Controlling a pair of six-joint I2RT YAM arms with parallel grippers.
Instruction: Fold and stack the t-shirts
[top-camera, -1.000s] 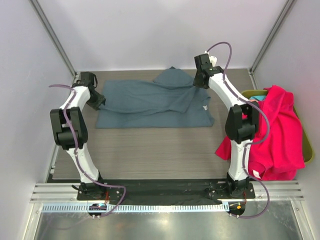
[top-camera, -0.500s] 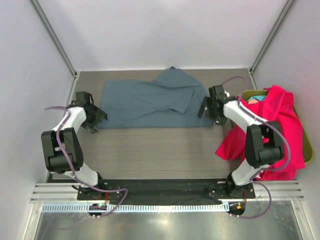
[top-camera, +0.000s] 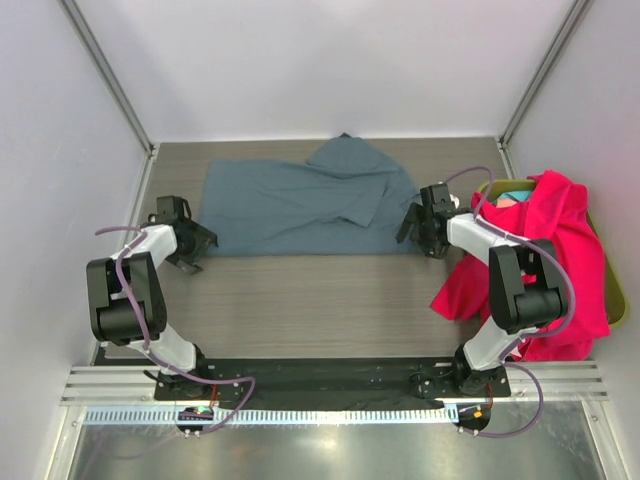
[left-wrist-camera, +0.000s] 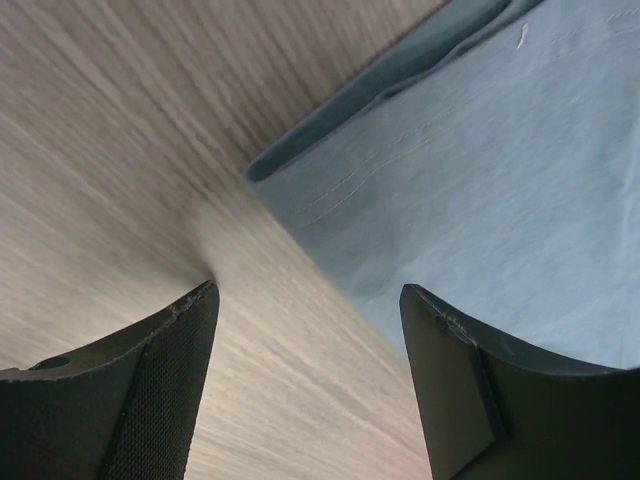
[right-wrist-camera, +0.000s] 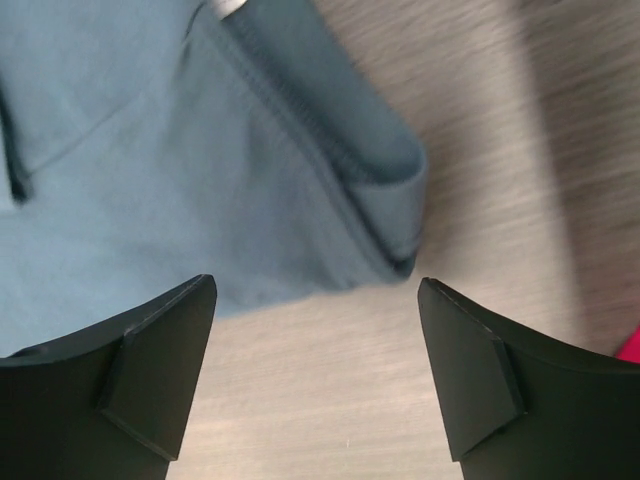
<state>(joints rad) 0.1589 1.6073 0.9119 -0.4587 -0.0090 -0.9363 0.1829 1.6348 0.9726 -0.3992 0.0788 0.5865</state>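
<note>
A slate grey-blue t-shirt (top-camera: 300, 205) lies spread and partly folded across the back middle of the table, one flap turned over toward the far edge. My left gripper (top-camera: 196, 244) stands open just off the shirt's near left corner. In the left wrist view the jaws (left-wrist-camera: 308, 292) are wide apart over bare wood, the cloth (left-wrist-camera: 480, 180) just ahead. My right gripper (top-camera: 414, 226) is open at the near right corner. Its wrist view shows the gripper (right-wrist-camera: 315, 283) empty, the shirt's hemmed corner (right-wrist-camera: 385, 230) just beyond. A bright pink-red t-shirt (top-camera: 545, 270) hangs over the bin.
An olive-green bin (top-camera: 617, 300) sits at the right edge of the table, a bit of teal cloth (top-camera: 515, 193) showing inside it. White walls and metal posts (top-camera: 105, 75) close in the table. Bare wood table (top-camera: 300, 300) lies between the shirt and the arm bases.
Both arms have swung from the far side down to the shirt's near corners. Both grippers have gone from partly open to wider open, and the shirt lies released on the table.
</note>
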